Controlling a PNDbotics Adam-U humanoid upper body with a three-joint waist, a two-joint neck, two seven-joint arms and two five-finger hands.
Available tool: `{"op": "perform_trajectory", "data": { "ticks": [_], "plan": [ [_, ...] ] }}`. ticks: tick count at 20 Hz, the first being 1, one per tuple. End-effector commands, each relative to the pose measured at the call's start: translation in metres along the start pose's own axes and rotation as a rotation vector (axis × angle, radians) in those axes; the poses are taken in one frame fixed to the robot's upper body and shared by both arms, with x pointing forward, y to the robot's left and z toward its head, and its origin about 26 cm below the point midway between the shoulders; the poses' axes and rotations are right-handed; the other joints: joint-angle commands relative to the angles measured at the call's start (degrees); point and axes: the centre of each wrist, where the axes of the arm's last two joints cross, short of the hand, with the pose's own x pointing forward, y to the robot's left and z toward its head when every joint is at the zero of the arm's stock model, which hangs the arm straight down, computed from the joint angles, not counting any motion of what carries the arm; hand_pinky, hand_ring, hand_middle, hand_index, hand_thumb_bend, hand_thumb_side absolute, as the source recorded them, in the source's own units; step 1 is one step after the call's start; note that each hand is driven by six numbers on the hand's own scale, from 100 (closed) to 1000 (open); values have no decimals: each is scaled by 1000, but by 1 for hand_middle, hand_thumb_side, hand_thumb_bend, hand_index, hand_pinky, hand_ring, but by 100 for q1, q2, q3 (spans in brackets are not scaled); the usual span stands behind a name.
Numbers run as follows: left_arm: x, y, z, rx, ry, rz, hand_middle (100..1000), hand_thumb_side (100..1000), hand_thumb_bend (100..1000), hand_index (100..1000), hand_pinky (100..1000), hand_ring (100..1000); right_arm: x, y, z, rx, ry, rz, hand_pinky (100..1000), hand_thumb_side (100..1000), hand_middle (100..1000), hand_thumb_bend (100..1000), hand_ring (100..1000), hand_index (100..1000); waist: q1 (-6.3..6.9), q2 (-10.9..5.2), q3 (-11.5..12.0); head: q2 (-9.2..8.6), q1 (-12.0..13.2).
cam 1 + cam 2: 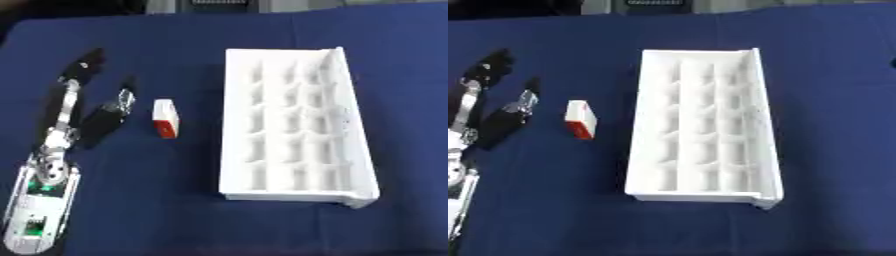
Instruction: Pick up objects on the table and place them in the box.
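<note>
Nearest me, the robot's left arm comes in low at the left over the blue cloth, silver at the wrist. Its left hand lies spread, fingers straight and parted from the thumb, holding nothing. Just beyond the thumb tip, to its right and not touching, lies a small white box with a red end. Further right of the fingers, well apart, sits the white compartmented tray, its cells showing only white.
</note>
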Motion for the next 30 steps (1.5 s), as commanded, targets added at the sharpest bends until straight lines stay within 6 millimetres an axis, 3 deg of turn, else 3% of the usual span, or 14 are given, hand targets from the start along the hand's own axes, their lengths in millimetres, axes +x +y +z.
{"op": "perform_trajectory", "data": {
  "ticks": [1, 8, 30],
  "plan": [
    [-5, 3, -1, -21, 8, -58, 875, 538, 426, 974, 955, 898, 7, -1, -3, 5, -27, 5, 614, 992, 713, 100, 665, 812, -4, -94, -9, -81, 10],
    [-18, -2, 2, -88, 57, -136, 877, 547, 446, 975, 955, 897, 7, -1, -3, 6, -27, 5, 614, 992, 713, 100, 665, 812, -1, -93, -19, -96, 19],
    [-24, -3, 0, -196, 69, -198, 876, 554, 469, 972, 950, 891, 7, -3, -2, 11, -19, 15, 614, 992, 713, 100, 666, 812, 40, -129, -17, -86, -28]
  ]
}}
